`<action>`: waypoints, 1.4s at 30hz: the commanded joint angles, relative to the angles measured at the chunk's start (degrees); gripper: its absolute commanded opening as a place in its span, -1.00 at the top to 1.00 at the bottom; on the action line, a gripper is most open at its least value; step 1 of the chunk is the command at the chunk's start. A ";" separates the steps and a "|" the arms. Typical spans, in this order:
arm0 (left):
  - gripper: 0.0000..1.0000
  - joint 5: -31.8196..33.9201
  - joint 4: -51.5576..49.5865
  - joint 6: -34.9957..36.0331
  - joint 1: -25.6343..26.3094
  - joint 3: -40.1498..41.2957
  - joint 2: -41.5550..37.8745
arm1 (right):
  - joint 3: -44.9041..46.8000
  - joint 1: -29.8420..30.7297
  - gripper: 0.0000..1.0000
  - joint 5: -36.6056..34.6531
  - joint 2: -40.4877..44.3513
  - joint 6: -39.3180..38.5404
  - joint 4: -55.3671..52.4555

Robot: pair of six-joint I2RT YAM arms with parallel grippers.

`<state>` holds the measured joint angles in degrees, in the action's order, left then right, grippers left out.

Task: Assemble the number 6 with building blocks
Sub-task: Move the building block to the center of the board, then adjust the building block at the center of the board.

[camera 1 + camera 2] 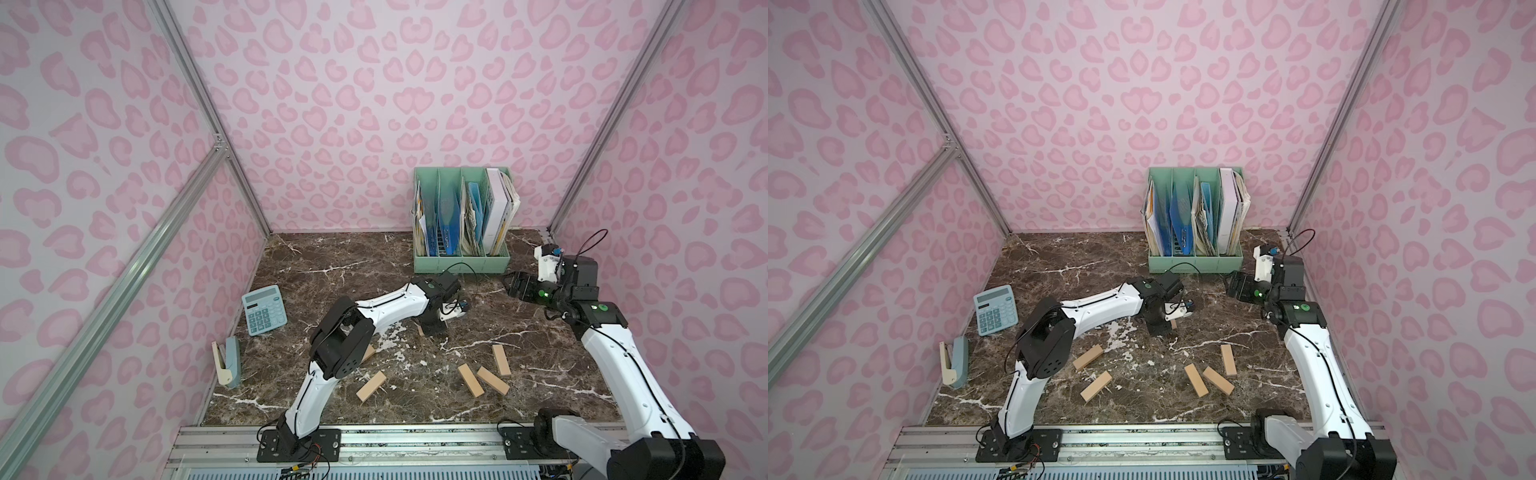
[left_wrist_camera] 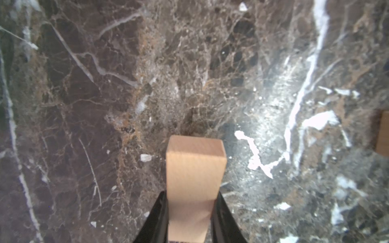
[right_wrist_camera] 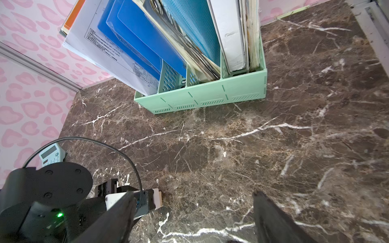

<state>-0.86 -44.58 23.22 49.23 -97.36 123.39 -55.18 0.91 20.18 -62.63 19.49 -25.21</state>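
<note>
Five planks (image 1: 371, 386) loose, left arm (image 1: 374, 309) overhanging one, calculator (image 1: 264, 309), stapler (image 1: 227, 361), file rack (image 1: 461, 264) around

At mid-frame my left gripper (image 1: 1162, 328) points down at the marble table (image 1: 1059, 257), a sliver of a tan plank (image 1: 1173, 323) showing at its tip. Lower down I see five loose planks lying flat: two slanted ones left of centre, upper (image 1: 1088, 357) and lower (image 1: 1096, 385), a close pair (image 1: 1196, 380) right of centre, and one more (image 1: 1228, 360) just above that pair. My right gripper (image 1: 1235, 286) sits just below the green file rack (image 1: 1196, 262), while a calculator (image 1: 995, 309) and a stapler (image 1: 955, 368) lie at left.
</note>
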 commanded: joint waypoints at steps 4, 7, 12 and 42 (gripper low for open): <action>0.25 -1.19 0.47 1.75 -0.01 0.65 -1.01 | 0.38 0.10 -0.77 1.52 -0.56 1.39 2.44; 0.19 -0.22 0.80 2.15 -0.01 0.42 -0.88 | 0.44 0.11 -0.77 1.61 -0.51 1.52 2.40; 0.12 1.73 1.74 1.88 -0.06 -0.17 -0.96 | 0.72 0.10 -0.77 1.73 -0.08 1.40 1.92; -0.21 10.62 3.03 -62.69 -17.52 45.82 -56.14 | -5.02 25.36 0.71 1.98 -25.41 -4.26 -10.07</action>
<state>11.81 -42.87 -33.34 31.55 -52.99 67.11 -60.51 23.83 22.85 -87.59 12.29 -34.20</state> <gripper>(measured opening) 0.606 0.146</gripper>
